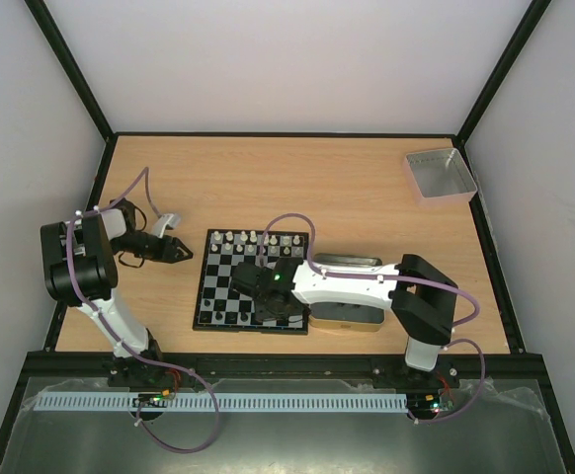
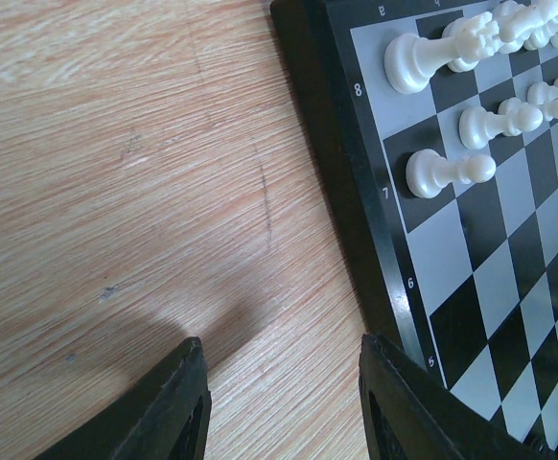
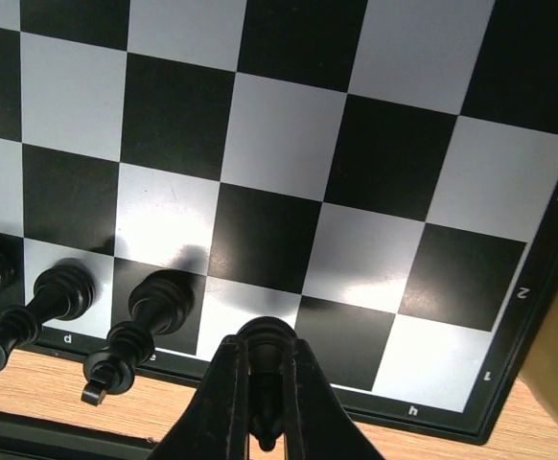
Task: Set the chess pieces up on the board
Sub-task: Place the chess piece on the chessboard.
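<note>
Top external view sets the board mid-table between the two arms, with white pieces lining its far row. The left gripper hovers over the bare table just off the board's left edge, with open wood beyond it and to its left. The right gripper hangs over the board's near half. Its arm crosses above a gold-rimmed tin that lies just beside the board's right edge. A grey tray sits well apart in the far right corner.

In the left wrist view the fingers stand spread with only wood between them. The board's black border runs just past the right finger, and white pieces stand on the two rows nearest that corner.

In the right wrist view the jaws are pressed together on a black piece above the board's nearest row. Whether it touches the square cannot be told. Other black pieces stand on that row to its left. The squares toward the h corner and the rows beyond lie open.
</note>
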Motion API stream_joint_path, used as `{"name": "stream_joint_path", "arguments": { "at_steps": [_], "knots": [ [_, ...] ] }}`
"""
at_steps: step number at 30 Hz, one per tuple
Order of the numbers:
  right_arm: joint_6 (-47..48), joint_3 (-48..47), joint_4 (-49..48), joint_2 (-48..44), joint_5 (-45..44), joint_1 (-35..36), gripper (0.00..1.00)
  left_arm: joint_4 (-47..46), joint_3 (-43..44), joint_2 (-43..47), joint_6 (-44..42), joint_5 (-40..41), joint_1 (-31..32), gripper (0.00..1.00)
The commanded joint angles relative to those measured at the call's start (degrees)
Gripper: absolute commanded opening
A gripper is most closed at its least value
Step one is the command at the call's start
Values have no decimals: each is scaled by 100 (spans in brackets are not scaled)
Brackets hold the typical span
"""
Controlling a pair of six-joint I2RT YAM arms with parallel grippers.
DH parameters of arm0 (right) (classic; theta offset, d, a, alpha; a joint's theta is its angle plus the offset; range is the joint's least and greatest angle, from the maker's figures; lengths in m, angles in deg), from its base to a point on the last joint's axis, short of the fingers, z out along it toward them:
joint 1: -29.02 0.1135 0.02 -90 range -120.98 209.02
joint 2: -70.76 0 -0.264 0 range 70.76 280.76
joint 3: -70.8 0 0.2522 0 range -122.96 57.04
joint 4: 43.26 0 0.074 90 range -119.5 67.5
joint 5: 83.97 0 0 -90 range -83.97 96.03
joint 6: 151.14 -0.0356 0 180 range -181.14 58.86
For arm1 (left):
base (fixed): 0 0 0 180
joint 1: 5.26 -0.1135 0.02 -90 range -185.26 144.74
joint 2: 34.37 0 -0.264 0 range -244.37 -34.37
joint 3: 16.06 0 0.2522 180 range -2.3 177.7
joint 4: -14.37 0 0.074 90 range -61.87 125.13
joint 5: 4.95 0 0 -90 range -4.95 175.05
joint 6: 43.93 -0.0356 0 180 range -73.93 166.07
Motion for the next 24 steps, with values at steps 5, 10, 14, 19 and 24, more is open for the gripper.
{"name": "stream_joint_path", "arguments": {
  "at_steps": [5,10,14,19,24],
  "knots": [
    [-64,-180,-128,269,59,78,2,5,-293,-450,-44,1110,-19,45],
    [-44,-199,-130,312,93,83,2,11,-284,-465,-48,1102,-22,45],
    [-51,-200,-139,329,102,83,2,33,-275,-490,-61,1093,-29,45],
    [-44,-223,-116,368,126,87,4,32,-267,-485,-65,1085,-35,45],
    [-12,-237,-101,403,146,83,11,36,-265,-476,-78,1076,-39,45]
  ]
}}
